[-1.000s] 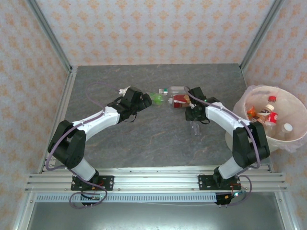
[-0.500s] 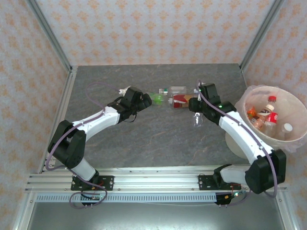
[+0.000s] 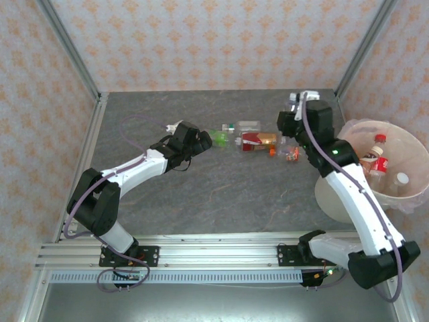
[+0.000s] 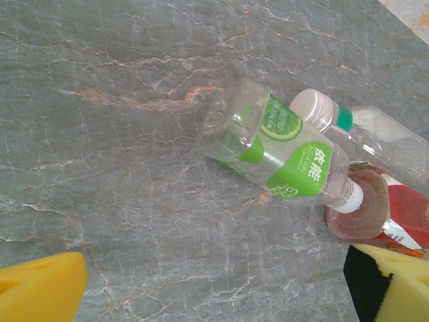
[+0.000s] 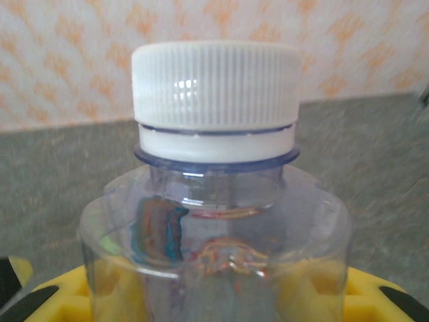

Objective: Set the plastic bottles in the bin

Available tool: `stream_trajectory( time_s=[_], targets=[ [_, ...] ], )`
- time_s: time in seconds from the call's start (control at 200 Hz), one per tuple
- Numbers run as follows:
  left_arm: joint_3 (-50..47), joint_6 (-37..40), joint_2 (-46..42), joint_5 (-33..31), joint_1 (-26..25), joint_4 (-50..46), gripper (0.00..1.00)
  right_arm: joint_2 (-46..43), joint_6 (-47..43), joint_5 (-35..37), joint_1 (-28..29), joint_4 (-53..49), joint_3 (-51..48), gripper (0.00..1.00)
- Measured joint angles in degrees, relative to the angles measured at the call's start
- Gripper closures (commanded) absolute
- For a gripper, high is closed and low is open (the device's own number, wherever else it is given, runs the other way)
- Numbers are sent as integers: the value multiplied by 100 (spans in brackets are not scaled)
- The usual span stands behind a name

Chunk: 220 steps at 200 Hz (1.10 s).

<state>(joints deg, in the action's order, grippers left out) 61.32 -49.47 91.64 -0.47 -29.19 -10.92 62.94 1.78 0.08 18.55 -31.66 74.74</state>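
Overhead, the right hand (image 5: 214, 302) pinches a clear white-capped bottle (image 5: 214, 201) upright between its yellow fingers, above the grey counter (image 3: 201, 194) and beside the bin (image 3: 330, 198). Several bottles (image 3: 377, 157) lie inside the bin's pinkish liner. Mid-counter, the left hand (image 3: 203, 141) hovers with fingers spread wide beside a green-labelled bottle (image 4: 275, 154), which lies on its side touching a red-labelled bottle (image 4: 395, 211) and a third bottle (image 4: 375, 131) with a white cap and green ring.

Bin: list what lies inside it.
Inside the bin, several plastic bottles with red labels and white or red caps. The right arm covers its left part.
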Motion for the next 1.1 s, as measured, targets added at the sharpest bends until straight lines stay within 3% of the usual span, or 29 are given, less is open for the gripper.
stream_trajectory(
  time_s=[0.56, 0.726, 1.101],
  targets=[
    [17, -66, 4, 170, 0, 0, 0, -35, -404, 1366, -1794, -883, 1438, 74],
    [216, -243, 105, 234, 0, 20, 0, -4, -496, 1329, -2693, -1117, 1438, 74],
    [881, -455, 531, 501, 0, -22, 0, 33, -1300, 1342, -4120, -1388, 1436, 79]
  ],
)
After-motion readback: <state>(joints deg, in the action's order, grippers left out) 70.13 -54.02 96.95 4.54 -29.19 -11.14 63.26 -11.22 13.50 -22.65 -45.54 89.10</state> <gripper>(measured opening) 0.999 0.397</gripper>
